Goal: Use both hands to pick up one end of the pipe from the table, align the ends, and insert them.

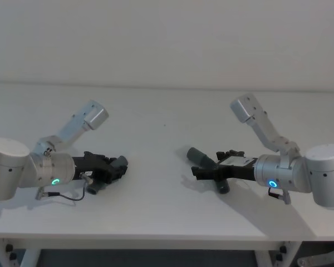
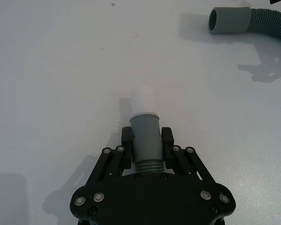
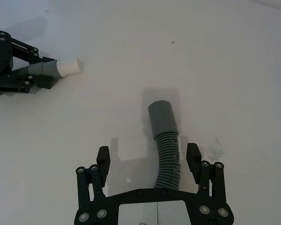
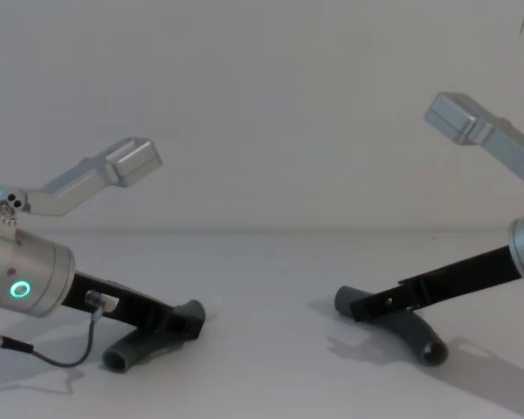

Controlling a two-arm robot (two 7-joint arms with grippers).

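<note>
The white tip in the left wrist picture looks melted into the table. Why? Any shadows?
Left wrist view: the white tip is bright and soft-edged against the white table, so it nearly blends in. Right wrist view: that tip looks crisper, and the grey cuff throws a dark shadow on the table.

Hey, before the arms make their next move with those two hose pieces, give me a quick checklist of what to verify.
1. Left hand shut on the white-tipped hose: ok.
2. White tip sticking out past that hand: ok.
3. Right hand shut on the cuffed hose: not ok; it is open, with the hose off centre between its fingers.
4. Grey cuff clear of that hand: ok.
5. Tip and cuff lined up: not ok, they are apart.
6. White-tipped hose lifted off the table: cannot tell.
</note>
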